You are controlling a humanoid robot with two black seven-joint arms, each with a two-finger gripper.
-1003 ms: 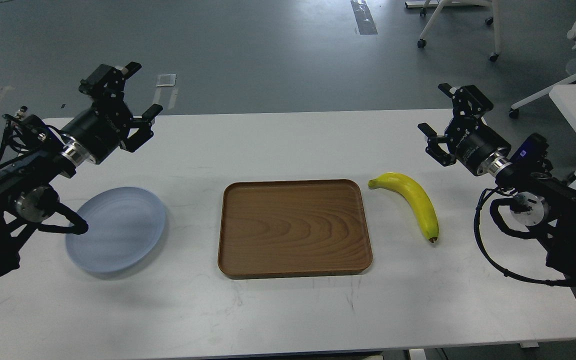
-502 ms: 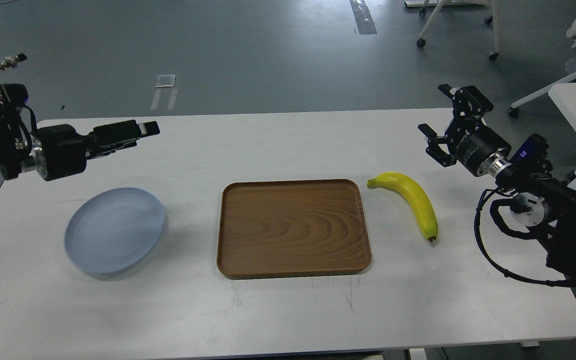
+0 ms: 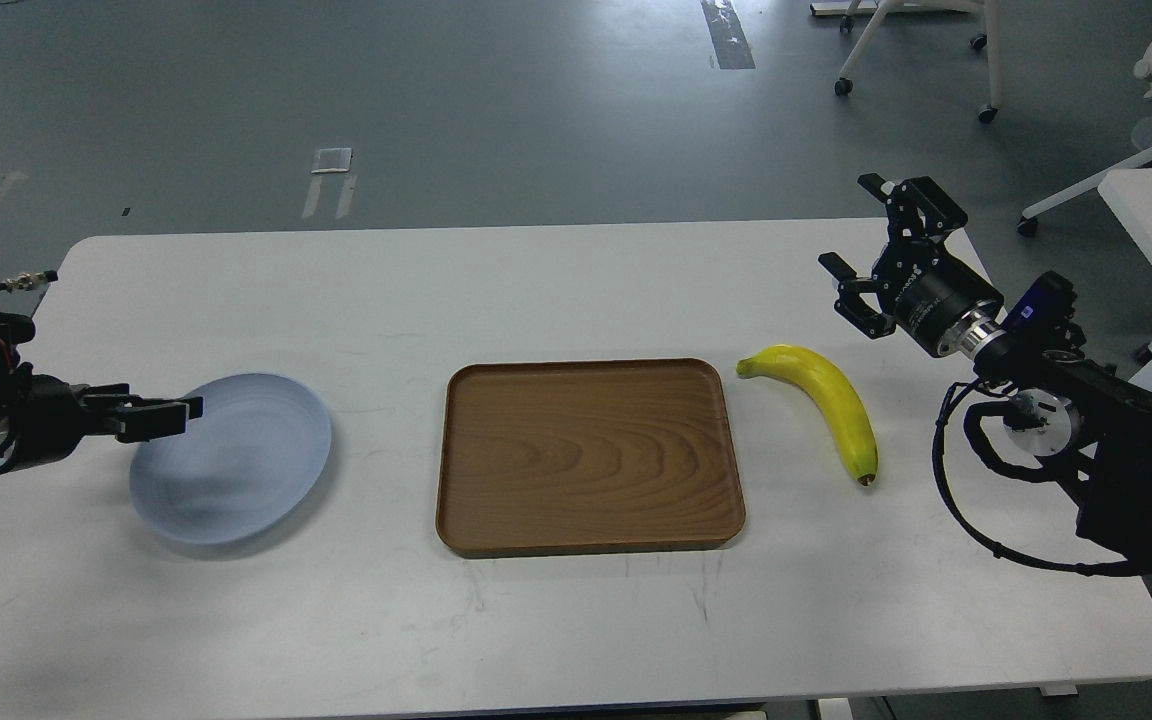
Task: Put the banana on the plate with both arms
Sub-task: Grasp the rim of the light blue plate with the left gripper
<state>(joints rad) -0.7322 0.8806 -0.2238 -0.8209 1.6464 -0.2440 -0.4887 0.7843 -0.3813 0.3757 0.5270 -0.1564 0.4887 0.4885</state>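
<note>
- Nothing was done yet: the banana (image 3: pixel 822 398) lay on the surface, below my right gripper (image 3: pixel 871 250), whose jaws stood spread and empty.
- My left gripper (image 3: pixel 161 417) hovered over the plate's (image 3: pixel 246 480) far left rim; I couldn't tell its jaws' state.

Desk (image 3: pixel 576 300): white, rectangular top with rounded corners, faint scuff marks toward the near edge; stands on a grey floor (image 3: pixel 496 100).

Lying directly on it, left to right:

1. Plate (image 3: pixel 236 470): round, shallow, pale blue-grey, at the left side, well apart from the tray.
2. Tray (image 3: pixel 589 456): rectangular, brown wood grain, raised rim, rounded corners, at the centre, nothing in it.
3. Banana (image 3: pixel 826 405): single, bright yellow, curved, just beside the tray's right edge; greenish stem toward the tray's far right corner, dark tip toward the near side.
</note>
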